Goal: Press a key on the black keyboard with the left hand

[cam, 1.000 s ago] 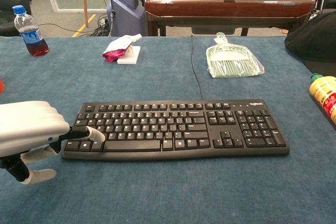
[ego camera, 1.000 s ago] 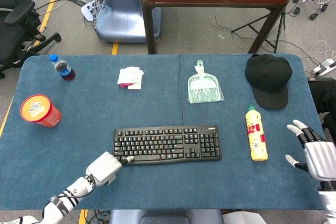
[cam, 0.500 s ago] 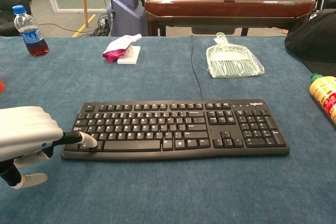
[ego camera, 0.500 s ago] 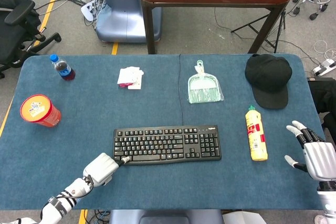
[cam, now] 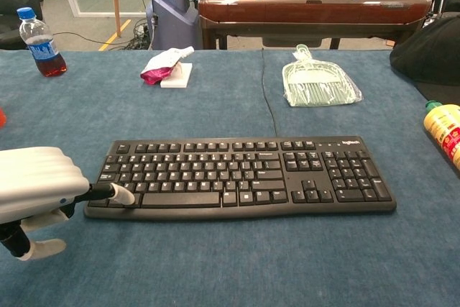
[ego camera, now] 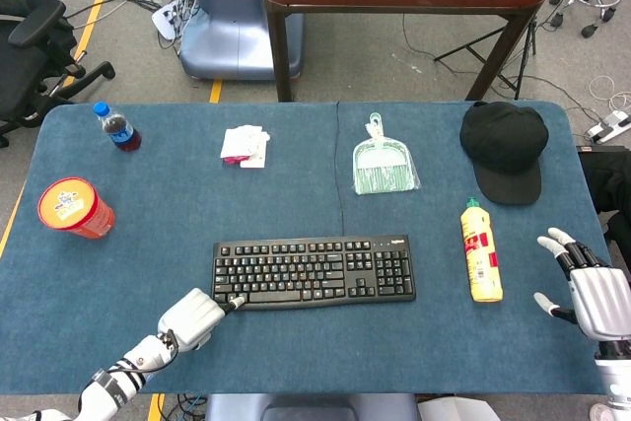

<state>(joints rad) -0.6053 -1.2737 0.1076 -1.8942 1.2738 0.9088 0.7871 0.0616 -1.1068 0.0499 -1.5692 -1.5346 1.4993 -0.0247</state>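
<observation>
The black keyboard (ego camera: 314,270) (cam: 241,175) lies flat in the middle of the blue table. My left hand (ego camera: 192,317) (cam: 39,188) sits at its front left corner. One extended fingertip (cam: 122,195) rests on a key in the bottom row near the left end, while the other fingers are curled in. My right hand (ego camera: 590,293) hovers at the table's right edge with fingers spread, holding nothing, far from the keyboard.
A yellow bottle (ego camera: 480,251) lies right of the keyboard, a black cap (ego camera: 505,148) behind it. A green dustpan (ego camera: 384,165), a pink-and-white packet (ego camera: 243,145), a cola bottle (ego camera: 117,126) and a red tub (ego camera: 74,208) stand further back and left.
My left hand drew back toward the table's front left by a little; its fingertip slid from further in on the keys to the bottom row's left end. The right hand stayed put.
</observation>
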